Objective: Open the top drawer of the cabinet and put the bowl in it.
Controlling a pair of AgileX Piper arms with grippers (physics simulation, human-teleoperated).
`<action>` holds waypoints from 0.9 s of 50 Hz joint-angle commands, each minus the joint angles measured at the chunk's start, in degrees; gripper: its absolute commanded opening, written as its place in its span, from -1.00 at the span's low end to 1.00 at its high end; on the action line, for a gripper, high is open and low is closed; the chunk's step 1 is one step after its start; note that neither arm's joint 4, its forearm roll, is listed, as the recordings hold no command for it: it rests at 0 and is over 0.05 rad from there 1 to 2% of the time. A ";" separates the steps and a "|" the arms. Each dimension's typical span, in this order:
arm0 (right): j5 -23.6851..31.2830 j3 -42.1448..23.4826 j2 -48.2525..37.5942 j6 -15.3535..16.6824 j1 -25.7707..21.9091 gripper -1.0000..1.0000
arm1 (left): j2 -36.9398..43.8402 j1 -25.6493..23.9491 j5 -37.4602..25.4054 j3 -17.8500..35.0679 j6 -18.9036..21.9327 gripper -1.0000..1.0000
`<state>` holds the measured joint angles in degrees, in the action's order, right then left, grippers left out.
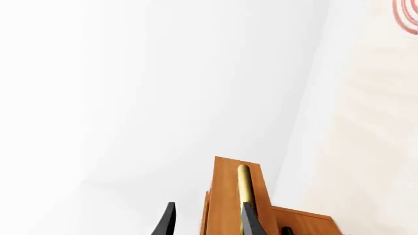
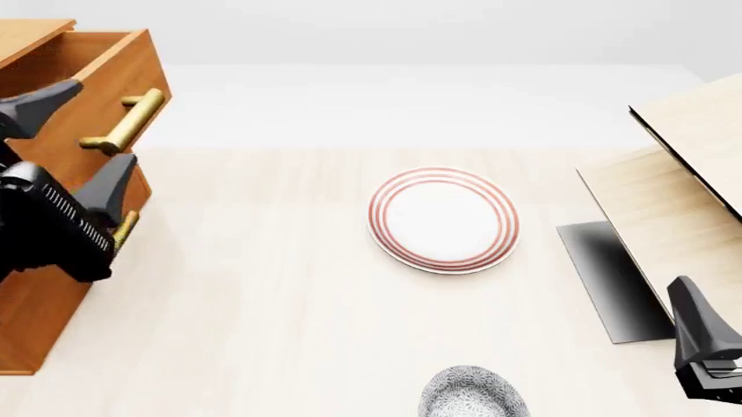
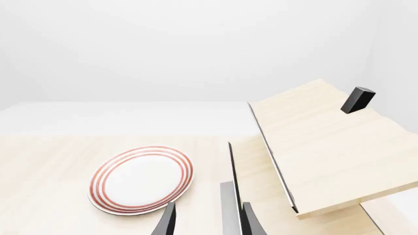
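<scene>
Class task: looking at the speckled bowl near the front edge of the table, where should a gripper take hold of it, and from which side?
Probably the bowl by its rim, from above with one finger inside: it looks upright, and nothing touches it. The right gripper is nearer.

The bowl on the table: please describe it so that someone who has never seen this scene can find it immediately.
Start at the pale wooden table in the front view and find the flat white plate with red rings near its middle. Come straight toward the near edge from there: the bowl sits at the picture's bottom, partly cut off. It alone is covered in dense dark grey-blue speckles.
</scene>
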<state>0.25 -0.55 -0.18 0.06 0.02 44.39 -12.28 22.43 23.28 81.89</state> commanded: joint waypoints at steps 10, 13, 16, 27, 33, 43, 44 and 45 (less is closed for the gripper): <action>-0.06 0.11 0.01 0.00 0.00 1.00 | -6.52 4.79 -18.55 8.23 -17.50 1.00; -0.07 0.11 0.02 0.00 -0.01 1.00 | -5.77 5.73 -20.56 9.96 -19.93 1.00; -0.06 0.11 0.01 0.00 -0.01 1.00 | -4.99 5.48 -22.99 12.88 -23.98 1.00; -0.06 0.11 0.01 -0.01 0.00 1.00 | 0.91 4.57 -29.52 20.12 -34.10 1.00; -0.07 0.11 0.02 -0.01 -0.01 1.00 | 5.09 3.10 -35.71 27.83 -41.59 1.00; -0.06 0.11 0.01 0.00 0.00 1.00 | 11.28 4.50 -42.86 35.18 -49.60 1.00; -0.07 0.11 0.02 0.00 0.00 1.00 | 12.27 4.75 -44.03 35.97 -49.99 1.00; -0.06 0.11 0.02 -0.01 0.01 1.00 | 13.19 3.87 -44.65 36.97 -50.95 1.00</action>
<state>0.25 -0.55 -0.18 0.06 0.02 51.56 -8.03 -14.88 52.41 39.15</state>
